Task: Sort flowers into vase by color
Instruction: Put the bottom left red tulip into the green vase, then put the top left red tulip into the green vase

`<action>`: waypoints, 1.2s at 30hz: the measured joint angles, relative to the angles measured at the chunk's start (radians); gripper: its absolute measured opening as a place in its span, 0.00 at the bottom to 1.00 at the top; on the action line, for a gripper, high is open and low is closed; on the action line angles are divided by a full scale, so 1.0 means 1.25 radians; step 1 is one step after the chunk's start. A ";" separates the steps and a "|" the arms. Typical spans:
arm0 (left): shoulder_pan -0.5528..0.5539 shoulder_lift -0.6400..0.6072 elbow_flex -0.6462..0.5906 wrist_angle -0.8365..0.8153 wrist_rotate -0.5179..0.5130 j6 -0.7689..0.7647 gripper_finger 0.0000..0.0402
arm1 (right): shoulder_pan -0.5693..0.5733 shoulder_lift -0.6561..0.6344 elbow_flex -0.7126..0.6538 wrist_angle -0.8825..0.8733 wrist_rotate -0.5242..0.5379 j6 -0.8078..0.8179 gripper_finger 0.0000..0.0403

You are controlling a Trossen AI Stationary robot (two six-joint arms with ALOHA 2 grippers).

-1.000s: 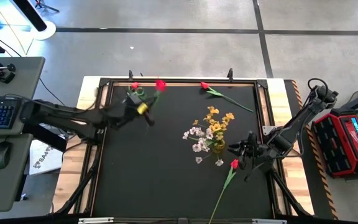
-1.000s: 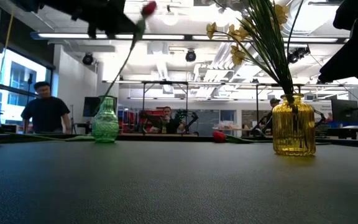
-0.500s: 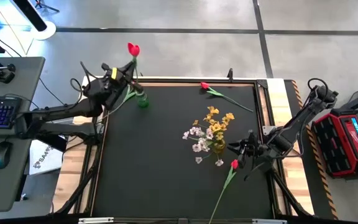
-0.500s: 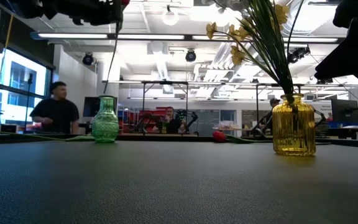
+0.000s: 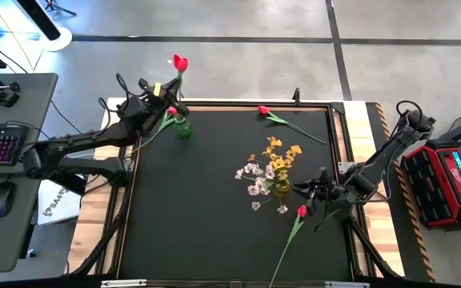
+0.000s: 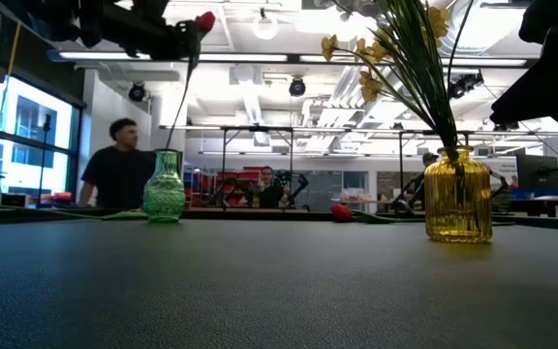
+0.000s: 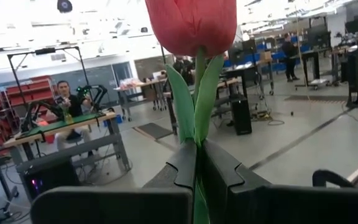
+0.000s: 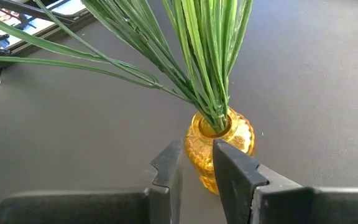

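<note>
Standing beyond the green vase (image 6: 164, 188), a person (image 6: 116, 174) passes.

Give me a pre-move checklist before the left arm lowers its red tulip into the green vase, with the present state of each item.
1. Grip: left gripper shut on the red tulip, stem clamped just below the bloom. Ok.
2. Stem roughly upright over the green vase: in the low view it hangs nearly straight down toward the neck. Ok.
3. Stem tip inside the neck: cannot tell.
4. Green vase upright near the mat's far left corner: ok.
5. Right gripper well clear, waiting by the yellow vase: ok.
6. Sorting finished: not ok; one red flower lies at the far edge, another near the right gripper.
</note>
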 joint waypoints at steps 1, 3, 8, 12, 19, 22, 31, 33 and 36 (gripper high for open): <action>0.000 0.004 0.000 -0.001 0.000 0.000 0.00 | 0.000 0.000 0.000 0.000 0.000 0.000 0.19; 0.000 0.010 0.000 -0.003 0.000 0.000 0.00 | 0.000 0.000 0.000 0.000 0.000 0.000 0.19; 0.000 0.011 0.000 -0.023 -0.015 -0.007 0.03 | 0.000 0.000 0.000 0.000 -0.001 0.000 0.19; 0.000 0.011 0.000 -0.043 -0.018 -0.008 0.08 | 0.000 0.000 0.000 0.000 -0.002 0.000 0.19; 0.000 0.008 0.000 -0.086 -0.018 -0.030 0.23 | 0.000 0.000 0.000 0.000 -0.003 0.003 0.19; 0.000 -0.005 0.000 -0.112 -0.019 -0.036 0.29 | 0.000 0.000 0.000 0.001 -0.003 0.003 0.19; -0.014 -0.126 0.000 -0.270 -0.125 -0.038 0.35 | 0.000 0.000 0.000 0.001 -0.003 0.002 0.19; -0.034 -0.161 0.000 -0.314 -0.143 -0.037 0.35 | 0.000 0.000 0.000 0.001 -0.003 0.002 0.19; -0.077 -0.199 0.020 -0.435 -0.173 -0.059 0.35 | 0.000 0.000 0.000 0.001 -0.003 0.001 0.19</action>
